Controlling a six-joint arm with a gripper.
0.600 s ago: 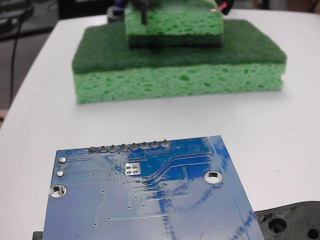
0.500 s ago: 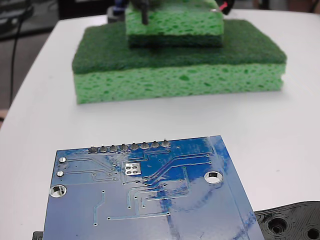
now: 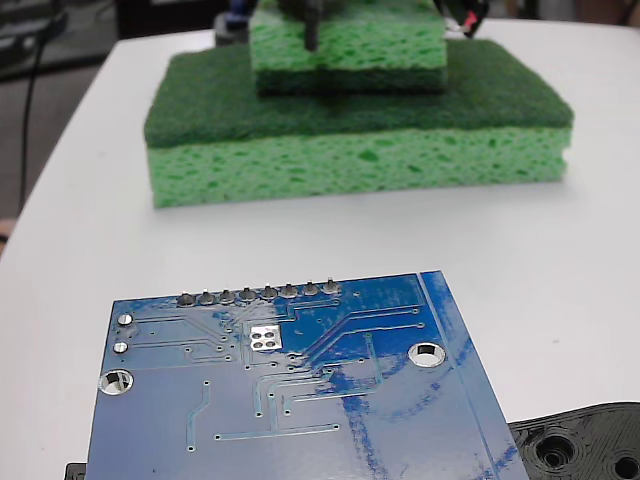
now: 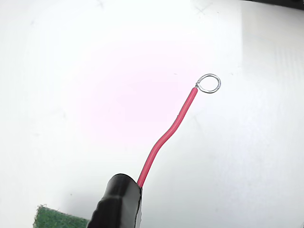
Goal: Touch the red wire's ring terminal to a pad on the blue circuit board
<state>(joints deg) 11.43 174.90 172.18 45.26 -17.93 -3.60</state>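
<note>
Looking across the bench from the fixed view, the blue circuit board is lying flat at the near edge, with its square silver pad just below the row of solder pins. A stack of green sponges is standing well behind it, and a black plastic part is touching the board's right corner. At the top edge, dark bits of the hand are showing over the upper sponge, with a speck of red at the right; whether its fingers are apart or together I cannot tell. Open white bench is lying between sponges and board, so the approach looks free. The pins and the silver-rimmed mounting hole are sitting near the pad, so the descent should be aiming past them.

Turning to the wrist view, the red wire is curving up out of the hand's black fingertips, and its ring terminal is hanging over bare white surface, touching nothing. A sponge corner is peeking in at the lower left. The board is not showing here, so the ring is probably far from the pad; I would be bringing it over slowly and lowering it flat.
</note>
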